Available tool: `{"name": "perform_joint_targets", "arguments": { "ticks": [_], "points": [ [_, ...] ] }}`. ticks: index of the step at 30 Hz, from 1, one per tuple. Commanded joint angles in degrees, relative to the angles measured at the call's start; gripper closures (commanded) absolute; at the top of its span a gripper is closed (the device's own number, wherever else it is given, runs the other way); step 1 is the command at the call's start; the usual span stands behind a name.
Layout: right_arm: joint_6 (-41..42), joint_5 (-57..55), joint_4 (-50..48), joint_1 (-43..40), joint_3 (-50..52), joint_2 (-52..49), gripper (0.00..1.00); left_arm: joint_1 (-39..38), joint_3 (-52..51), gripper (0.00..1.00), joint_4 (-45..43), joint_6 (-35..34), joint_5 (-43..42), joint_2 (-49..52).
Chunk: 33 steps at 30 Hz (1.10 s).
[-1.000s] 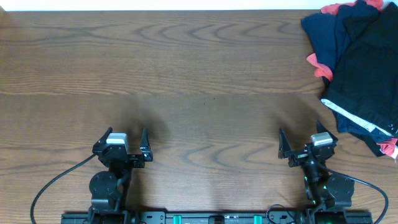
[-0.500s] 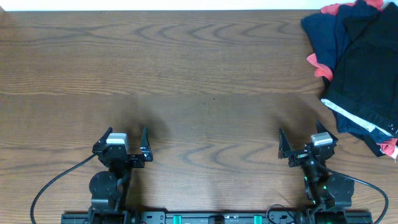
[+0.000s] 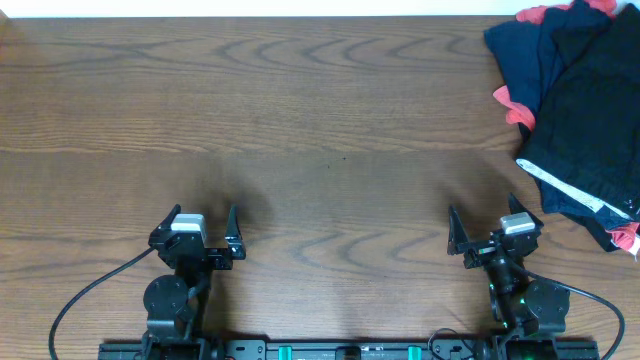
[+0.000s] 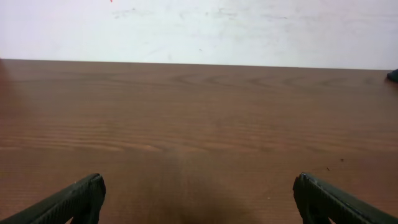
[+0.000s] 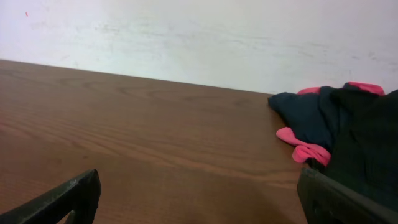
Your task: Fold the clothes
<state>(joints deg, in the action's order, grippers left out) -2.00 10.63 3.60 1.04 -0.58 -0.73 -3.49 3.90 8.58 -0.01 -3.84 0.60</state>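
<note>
Overhead view gives the whole layout. The left hand (image 3: 204, 216) and right hand (image 3: 486, 214) sit low by the front edge of the worktop (image 3: 330, 120), well apart from each other. Both have their jaws spread wide and are holding nothing. The black shorts (image 3: 590, 130) lie crumpled at the far right edge, not folded. A whitish waistband strip (image 3: 565, 188) shows along their near side. They're draped over a navy garment (image 3: 515, 50) with pink trim, and neither hand touches the pile.

The right wrist view catches that same heap from the side, so the navy cloth and pink edging stand out, with black cloth bulking up at the frame's right. The left wrist view only gets wood grain running back to the wall (image 4: 199, 28), its own dark fingertips (image 4: 78, 198) in the bottom corners, and a tiny sliver of dark cloth at the right edge.

Compared with a second ago, nothing has budged: the hands and the pile are in the same spots.

The worktop is brown wood grain, and the wall behind it is plain white and a bit scuffed.
</note>
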Motion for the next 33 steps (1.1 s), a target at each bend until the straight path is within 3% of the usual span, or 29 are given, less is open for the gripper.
{"name": "perform_joint_targets", "arguments": {
  "ticks": [1,13,21,25,33],
  "points": [
    [-0.22,-0.11,0.55,0.48,-0.2,0.28,0.01,-0.17,-0.76,0.02,1.86,-0.22,0.46,0.0],
    [1.11,0.81,0.48,0.48,-0.13,-0.04,0.01,-0.2,-0.76,0.02,0.17,0.81,-1.92,0.0],
    [7.48,0.59,-9.27,0.42,-0.37,-0.42,0.01,-0.17,0.07,0.02,-0.94,-2.89,-3.67,1.88],
    [13.84,0.33,-9.64,-0.44,-3.1,-3.63,0.01,-0.2,4.94,0.02,-0.87,-3.76,-3.69,8.55],
    [13.46,1.29,-6.36,-2.34,-20.15,-22.18,0.01,-0.2,26.16,0.02,5.9,-3.52,-4.9,34.07]
  ]
}}
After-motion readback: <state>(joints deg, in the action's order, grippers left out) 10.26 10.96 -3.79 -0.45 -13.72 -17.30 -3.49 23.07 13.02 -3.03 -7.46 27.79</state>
